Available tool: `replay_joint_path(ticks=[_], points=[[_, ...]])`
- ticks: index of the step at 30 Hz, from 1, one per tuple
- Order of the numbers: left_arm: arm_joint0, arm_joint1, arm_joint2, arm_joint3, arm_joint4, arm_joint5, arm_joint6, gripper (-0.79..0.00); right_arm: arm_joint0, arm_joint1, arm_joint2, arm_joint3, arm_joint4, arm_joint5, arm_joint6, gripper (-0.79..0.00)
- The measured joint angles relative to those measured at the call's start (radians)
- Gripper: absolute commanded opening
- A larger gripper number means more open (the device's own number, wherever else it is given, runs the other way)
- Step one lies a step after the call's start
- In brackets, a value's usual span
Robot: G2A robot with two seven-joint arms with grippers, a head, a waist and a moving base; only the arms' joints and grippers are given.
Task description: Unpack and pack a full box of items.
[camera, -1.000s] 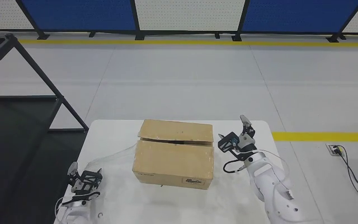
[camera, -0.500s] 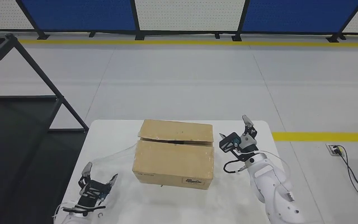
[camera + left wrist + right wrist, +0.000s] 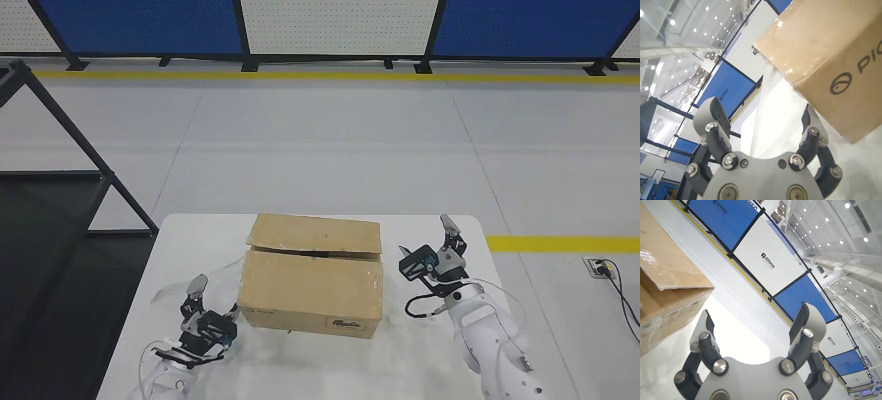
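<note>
A brown cardboard box (image 3: pixel 312 283) stands mid-table with its top flaps folded down, the far flap slightly raised; tape shows along its edges. My left gripper (image 3: pixel 208 305) is open at the box's near left corner, with nothing between its fingers. In the left wrist view the box (image 3: pixel 825 62) looms just past the open left gripper (image 3: pixel 762 115), one finger (image 3: pixel 806 118) close under its corner. My right gripper (image 3: pixel 432 240) is open to the right of the box, empty. The right wrist view shows the box's side (image 3: pixel 664 285) beside the open right gripper (image 3: pixel 755 321).
The white table (image 3: pixel 420 345) has bare surface in front of the box and on both sides. A dark metal frame (image 3: pixel 70 140) stands off the left edge. Blue and white partition panels (image 3: pixel 340 25) line the back of the room.
My left arm has swung from the table's near left corner toward the box, ending at its near left corner. The right gripper has drifted slightly right and stayed open.
</note>
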State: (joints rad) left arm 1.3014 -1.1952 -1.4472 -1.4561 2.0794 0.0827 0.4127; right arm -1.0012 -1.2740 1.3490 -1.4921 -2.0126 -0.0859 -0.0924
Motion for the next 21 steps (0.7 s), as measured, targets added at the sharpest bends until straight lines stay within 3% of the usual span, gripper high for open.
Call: replay_joint_path(ticks=[13, 21], points=[[0.045, 0.003, -0.022, -0.056, -0.008, 0.022, 0.003, 0.000, 0.006, 0.007, 0.007, -0.012, -0.020, -0.067, 0.009, 0.000], [0.102, 0.004, -0.093, -0.111, -0.182, 0.020, 0.092, 0.000, 0.002, 0.009, 0.015, -0.020, -0.001, -0.080, -0.020, 0.000]])
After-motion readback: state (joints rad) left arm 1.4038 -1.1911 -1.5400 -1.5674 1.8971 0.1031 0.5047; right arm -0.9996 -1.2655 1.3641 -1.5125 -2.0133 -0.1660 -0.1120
